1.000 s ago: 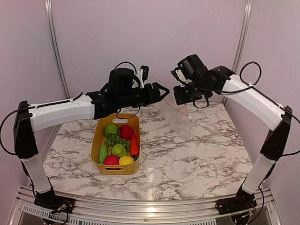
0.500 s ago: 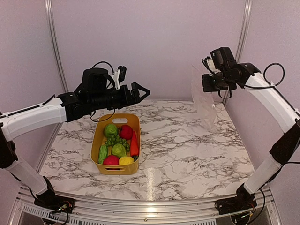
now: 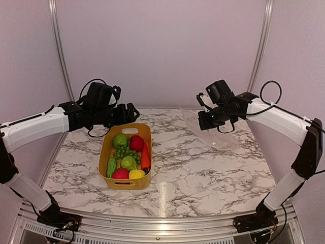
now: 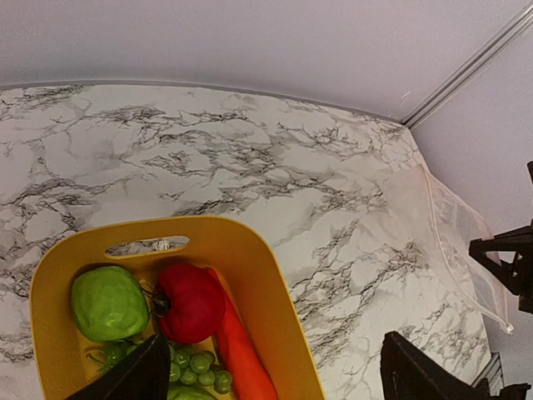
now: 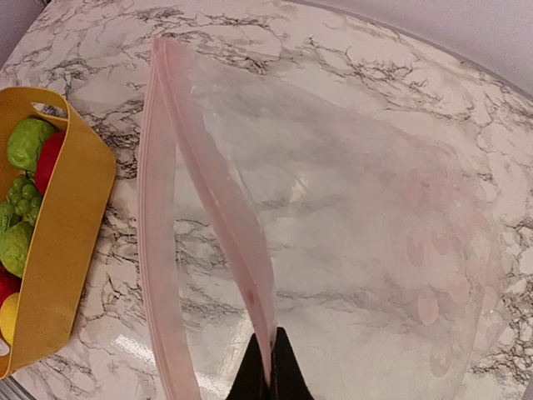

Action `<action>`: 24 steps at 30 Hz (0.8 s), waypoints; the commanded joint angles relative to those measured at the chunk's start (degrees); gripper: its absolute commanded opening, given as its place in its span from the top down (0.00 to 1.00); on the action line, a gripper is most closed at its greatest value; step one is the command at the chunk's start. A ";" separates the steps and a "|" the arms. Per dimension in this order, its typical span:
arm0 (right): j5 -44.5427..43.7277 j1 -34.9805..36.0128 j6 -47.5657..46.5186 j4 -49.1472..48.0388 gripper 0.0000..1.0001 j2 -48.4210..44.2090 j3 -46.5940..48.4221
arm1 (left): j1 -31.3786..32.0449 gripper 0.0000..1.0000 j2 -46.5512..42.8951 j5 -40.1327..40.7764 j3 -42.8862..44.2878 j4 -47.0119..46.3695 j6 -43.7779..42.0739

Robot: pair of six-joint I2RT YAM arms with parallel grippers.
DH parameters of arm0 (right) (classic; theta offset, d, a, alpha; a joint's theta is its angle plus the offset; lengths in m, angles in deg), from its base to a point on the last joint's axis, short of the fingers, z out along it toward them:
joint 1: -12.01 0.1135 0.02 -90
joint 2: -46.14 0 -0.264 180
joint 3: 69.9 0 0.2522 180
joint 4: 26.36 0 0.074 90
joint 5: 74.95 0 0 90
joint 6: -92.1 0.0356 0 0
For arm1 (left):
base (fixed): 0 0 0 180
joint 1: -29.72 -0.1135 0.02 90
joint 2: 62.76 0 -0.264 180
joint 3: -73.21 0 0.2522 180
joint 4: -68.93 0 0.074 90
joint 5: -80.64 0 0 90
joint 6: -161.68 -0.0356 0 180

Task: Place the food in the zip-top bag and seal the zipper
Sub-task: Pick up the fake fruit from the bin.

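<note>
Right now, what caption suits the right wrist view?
Right pincer pinches the zipper of the open bag; food sits in the tub.

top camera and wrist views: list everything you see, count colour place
table: 1, white marble with grey veins, under everything
walls: pale lilac, behind and at the sides
yellow tub: 1, yellow, left of centre on the table
red apples: 2, red, in the tub
green lumpy pieces: 2, green, in the tub
grapes: 1 bunch, green, tub middle
carrot: 1, orange-red, tub's right side
cucumber: 1, green, tub's left side
lemon: 1, yellow, tub's near end
zip-top bag: 1, clear, far right, held up
zipper: 1, pale pink, bag mouth, unsealed
left pincer: open, empty, above the tub's far end
right pincer: shut on the bag's zipper edge
</note>
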 commanded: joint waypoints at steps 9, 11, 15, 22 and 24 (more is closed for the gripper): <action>9.99 0.88 2.57 -6.88 1.00 0.76 -2.61 | -0.04 0.26 10.97 3.80 8.46 16.69 -5.54; 10.23 0.89 2.39 -6.92 1.00 0.75 -2.51 | -0.06 0.25 13.45 2.64 10.23 17.44 -7.91; 10.59 0.85 2.19 -7.01 1.00 0.60 -2.77 | -0.10 0.21 18.45 3.80 14.95 20.85 -10.10; 11.07 0.83 3.20 -7.85 1.00 -0.37 -4.13 | -1.59 0.23 24.78 4.80 19.65 25.99 -8.15; 11.08 0.87 3.45 -7.98 1.00 -0.81 -4.66 | -1.82 0.23 25.91 5.22 19.87 26.33 -7.42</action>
